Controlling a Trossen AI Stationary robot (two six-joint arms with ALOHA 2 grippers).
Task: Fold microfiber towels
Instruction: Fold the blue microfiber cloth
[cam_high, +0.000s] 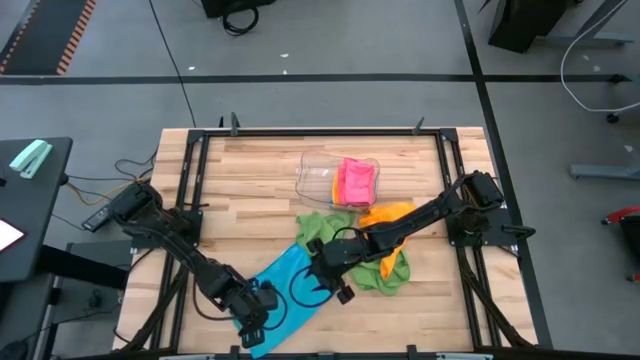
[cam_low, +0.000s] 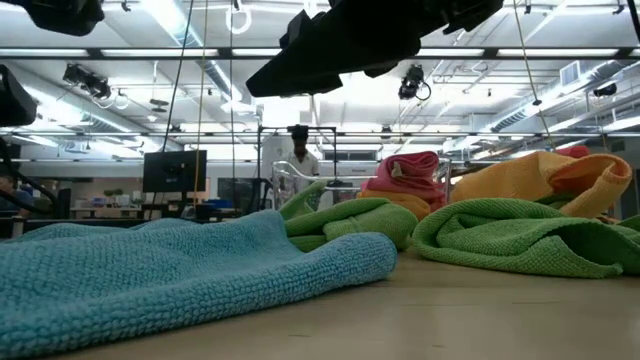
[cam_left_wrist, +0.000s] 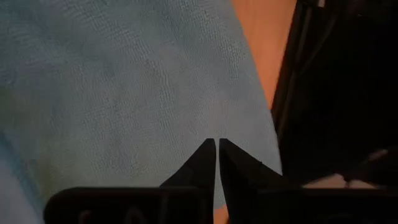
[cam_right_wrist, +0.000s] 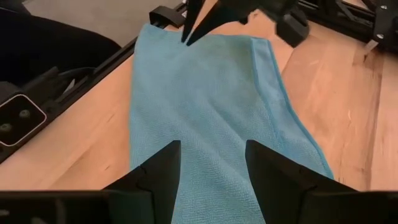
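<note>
Left claw (cam_left_wrist: 216, 144): clenched, tips pressed together. It sits at the near corner of the blue towel (cam_high: 275, 290), by the front edge of the desk (cam_high: 240, 175). Whether a pinch of cloth is caught between the tips I cannot tell.
Right claw (cam_right_wrist: 211, 163): released, jaws standing apart with nothing between them, poised low over the other end of the blue towel.
Why so placed: one claw at each end of the same cloth suggests, in my judgement, that the towel is being stretched flat or readied for a fold across its length.
Blue towel: spread lengthwise on the front part of the desk, mostly flat, one long edge slightly rumpled.
Green towel (cam_high: 385, 272): crumpled beside the right arm, not yet folded.
Orange towel (cam_high: 388, 213): bunched just behind the green one.
Pink towel (cam_high: 356, 181): lying in the clear tray (cam_high: 318, 170) toward the back of the desk.
Beyond the desk: a person (cam_low: 299, 150) stands far off in the room.
</note>
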